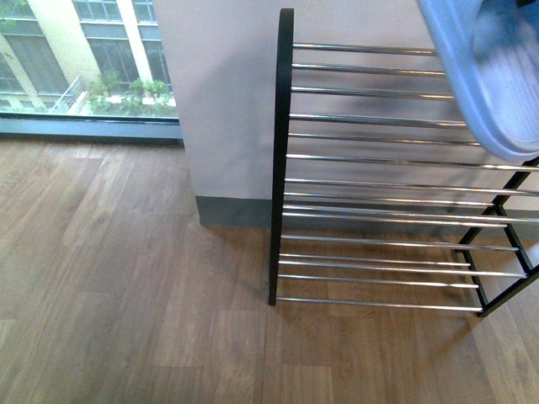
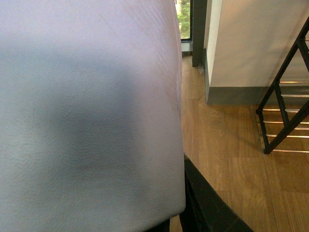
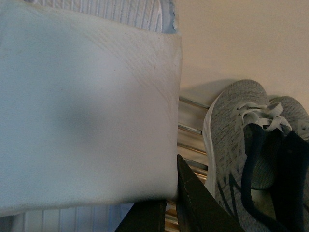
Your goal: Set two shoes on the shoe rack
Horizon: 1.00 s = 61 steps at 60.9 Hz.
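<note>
Grey knit shoes (image 3: 241, 159) lie side by side on the chrome bars of the shoe rack (image 1: 379, 181), toes toward the pale wall (image 1: 227, 109), long axes across the bars. A white ribbed sole (image 1: 497, 76) juts in at the front view's upper right. Wooden floor (image 1: 126, 286) runs to a window (image 1: 84, 59). Both wrist views are mostly blocked by a pale pad; the jaws of both grippers are closed.

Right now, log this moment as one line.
step: placing shoes | shoe rack: upright by wall | grey sneaker: on rack bars | pale sole: up by upper tiers | grip: both closed
</note>
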Each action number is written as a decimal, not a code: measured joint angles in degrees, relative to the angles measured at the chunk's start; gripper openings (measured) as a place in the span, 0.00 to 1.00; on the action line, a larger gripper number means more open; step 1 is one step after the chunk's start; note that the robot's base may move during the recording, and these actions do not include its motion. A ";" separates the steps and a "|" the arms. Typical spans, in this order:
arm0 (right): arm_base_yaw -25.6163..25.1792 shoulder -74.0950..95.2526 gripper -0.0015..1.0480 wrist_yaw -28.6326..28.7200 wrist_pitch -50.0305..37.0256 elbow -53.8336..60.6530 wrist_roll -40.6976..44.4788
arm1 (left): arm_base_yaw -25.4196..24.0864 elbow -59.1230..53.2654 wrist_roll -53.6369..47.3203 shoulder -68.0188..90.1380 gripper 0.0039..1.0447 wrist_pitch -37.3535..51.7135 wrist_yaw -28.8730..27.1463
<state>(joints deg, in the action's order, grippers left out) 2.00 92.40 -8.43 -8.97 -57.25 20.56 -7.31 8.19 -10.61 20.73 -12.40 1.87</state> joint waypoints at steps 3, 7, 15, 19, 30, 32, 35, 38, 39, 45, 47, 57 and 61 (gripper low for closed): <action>-0.04 3.02 0.02 -0.48 1.51 -2.64 2.47 | 0.00 0.00 0.00 0.00 0.02 0.00 0.02; -0.28 6.69 0.02 -1.29 3.69 -6.05 4.50 | 0.00 0.00 0.00 0.00 0.02 0.00 0.02; -1.22 12.50 0.02 -4.24 6.27 -11.82 6.23 | 0.00 0.00 0.00 0.00 0.02 0.00 0.02; -1.86 14.62 0.02 -5.27 7.45 -14.10 6.36 | 0.00 0.00 0.00 0.00 0.02 0.00 0.00; -3.72 19.76 0.02 -9.03 10.25 -19.91 7.21 | -0.02 0.00 0.00 0.00 0.02 0.00 0.00; -4.22 21.11 0.02 -9.99 11.04 -21.40 7.30 | 0.00 0.00 0.00 0.00 0.02 0.00 0.02; -4.70 22.56 0.02 -10.34 12.00 -23.15 7.21 | -0.02 0.00 0.00 0.00 0.02 0.00 0.02; -4.83 23.37 0.02 -10.45 12.79 -24.26 6.99 | 0.00 0.00 0.00 0.00 0.02 0.00 0.02; -4.85 23.56 0.02 -10.47 12.96 -24.55 6.86 | 0.00 0.00 0.00 0.00 0.02 0.00 0.02; -5.11 24.87 0.02 -10.78 14.14 -26.47 5.73 | 0.00 0.00 0.00 0.00 0.02 0.00 0.00; -5.18 25.22 0.02 -10.91 14.36 -27.04 5.42 | 0.00 0.00 0.00 0.00 0.02 0.00 0.00; -5.46 25.53 0.21 -10.88 13.03 -27.76 3.61 | 0.00 0.00 0.00 0.00 0.02 0.00 0.00; -5.53 25.29 0.29 -10.21 12.31 -27.71 2.58 | 0.00 0.00 0.00 0.00 0.02 0.00 0.00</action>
<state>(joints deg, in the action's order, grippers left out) -3.53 117.69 -18.63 3.33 -84.97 23.14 -7.31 8.19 -10.61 20.73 -12.40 1.87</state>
